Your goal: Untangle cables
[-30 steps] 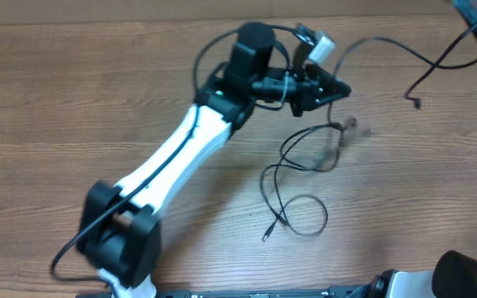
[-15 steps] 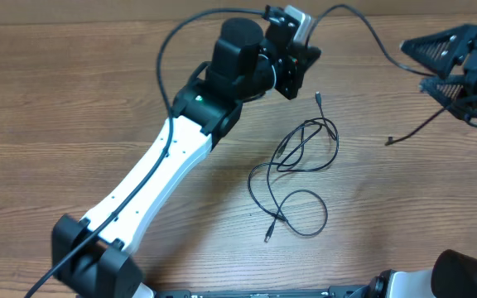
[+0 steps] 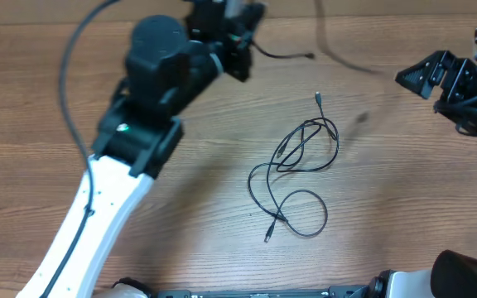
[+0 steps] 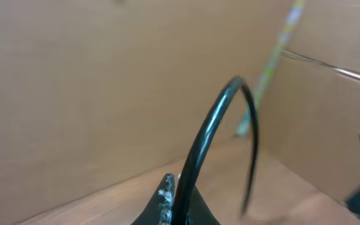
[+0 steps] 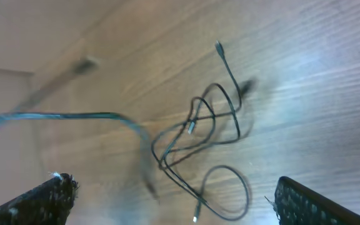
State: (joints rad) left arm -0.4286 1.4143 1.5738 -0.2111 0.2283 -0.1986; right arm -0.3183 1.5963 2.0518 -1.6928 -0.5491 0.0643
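The left arm [image 3: 106,190] stood lifted high over the far left part of the table [image 3: 180,215], its white forearm running up from the near edge. The left gripper [image 3: 243,51] was clamped tight on one thin black cord, the held cable [image 4: 220,112]. In the wrist view it rose from between the closed fingertips, arched over and dropped away again. From above, that cord ran off level to the right of the fingers and ended in what looked like a small plug. A blurred strand [image 3: 350,62] further right, near the far edge, I could not trace to either end.

The rest of the cables [image 3: 305,147] lay on the table near its middle, well apart from both grippers. They made a knot of overlapping loops with one plug end [image 3: 318,98] pointing toward the far side. A looser loop [image 3: 303,213] lay toward the near edge, and a second tip [image 3: 267,237] sat at its near-left corner.

The right gripper [image 5: 171,182] hung at the right side, off the wood, its jaws spread wide with nothing between them. In its own wrist view the two fingers [image 5: 42,203] framed the tangle below, and a blurred cord crossed in from the left above the table
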